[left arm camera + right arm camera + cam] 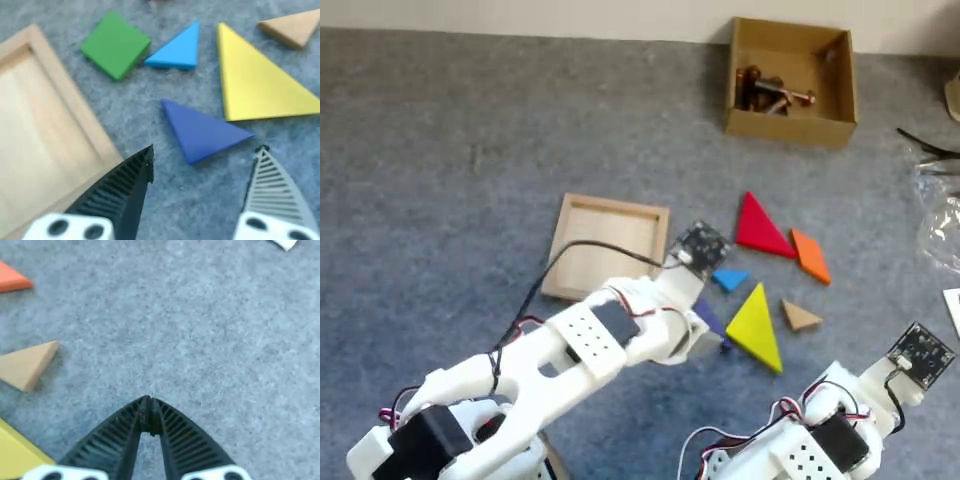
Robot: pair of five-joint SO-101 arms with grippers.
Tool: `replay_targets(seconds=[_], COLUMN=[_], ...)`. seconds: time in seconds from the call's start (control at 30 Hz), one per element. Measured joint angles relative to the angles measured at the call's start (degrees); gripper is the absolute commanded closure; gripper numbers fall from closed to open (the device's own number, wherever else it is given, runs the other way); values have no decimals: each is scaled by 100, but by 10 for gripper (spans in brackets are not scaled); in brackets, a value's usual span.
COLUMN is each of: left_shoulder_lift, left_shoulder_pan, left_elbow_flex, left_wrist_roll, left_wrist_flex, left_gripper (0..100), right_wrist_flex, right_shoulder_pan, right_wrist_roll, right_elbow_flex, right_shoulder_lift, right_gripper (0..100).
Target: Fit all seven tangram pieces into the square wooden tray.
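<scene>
Dark-blue triangle [202, 131] lies just ahead of the left tool [205, 151], its jaws spread. Right tool [150, 404] hovers pressed together over the tabletop [200, 315].

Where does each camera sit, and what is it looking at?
High view: fixed above the table, facing down on the wooden tray, the red triangle and both arms' backs.
Left wrist view: on the left arm, looking down between its open jaws at the dark blue triangle, with the tray alongside.
Right wrist view: on the right arm, looking down past its shut jaws at bare table beside the tan triangle.
Shared: all three show the yellow triangle.
</scene>
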Motion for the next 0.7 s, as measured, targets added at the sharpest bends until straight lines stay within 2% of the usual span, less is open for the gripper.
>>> replay_targets(seconds=[0.13, 0.33, 0.7], left_shoulder_lift=[0, 70, 1565], left_shoulder_pan=[9, 35, 26], left_elbow_flex=[202, 281, -229], left_wrist_roll=[-580, -1020, -1073], left_wrist_flex=[-308, -756, -879], left_gripper=[705, 708, 709], right_wrist_flex=[0, 0, 0], right_shoulder_pan=[0, 44, 62], right_wrist_roll=[0, 0, 0], right_elbow_flex=[0, 0, 0], right_shoulder_lift=[0, 0, 0], right_gripper=[993, 993, 993])
